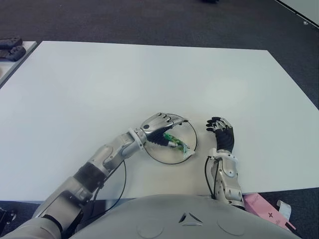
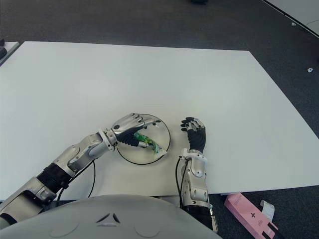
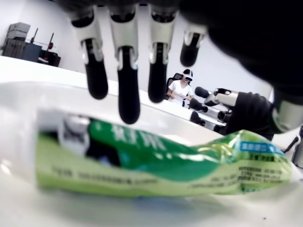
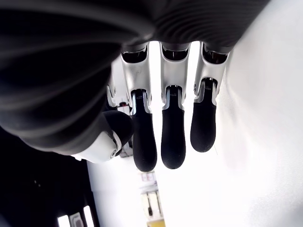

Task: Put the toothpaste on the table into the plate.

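The green and white toothpaste tube (image 1: 178,143) lies flat inside the round white plate (image 1: 167,159), near the table's front edge. My left hand (image 1: 164,128) hovers over the plate's left part. In the left wrist view its fingers (image 3: 129,94) hang spread just above the tube (image 3: 161,161) and do not touch it. My right hand (image 1: 223,133) shows just right of the plate, holding nothing. Its fingers (image 4: 173,137) are relaxed over the white table.
The white table (image 1: 149,74) stretches far back and to both sides. A pink box (image 1: 264,209) lies on the floor at the front right. Dark devices (image 1: 11,47) sit on a second table at the far left. A seated person (image 3: 182,90) is in the background.
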